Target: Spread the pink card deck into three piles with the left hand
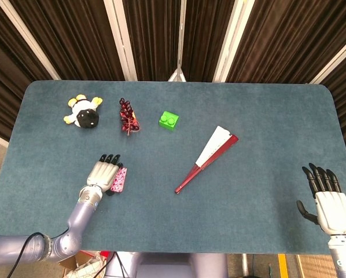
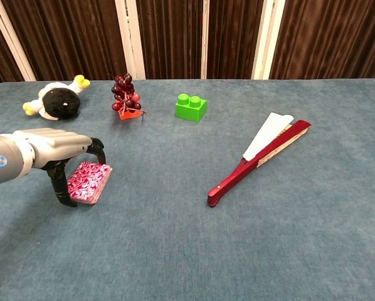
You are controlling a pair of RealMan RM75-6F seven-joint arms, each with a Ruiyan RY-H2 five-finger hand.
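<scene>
We see the left hand lowered over the deck, palm down, covering the pack's near-left part. In the chest view its fingers curl down onto the far top edge of the cards while the thumb hooks down just beside the near left side. Whether the cards are clamped between them we cannot tell; the deck lies flat on the table as a single stack.

Beyond the left hand, toward the far edge, lie a plush toy, a bunch of toy grapes and a green brick. Well off to its right rests a folded red fan, slightly parted at its white end.

The right hand, seen only from the head camera, hovers above the near right corner of the table, fingers straight and apart, holding nothing.
</scene>
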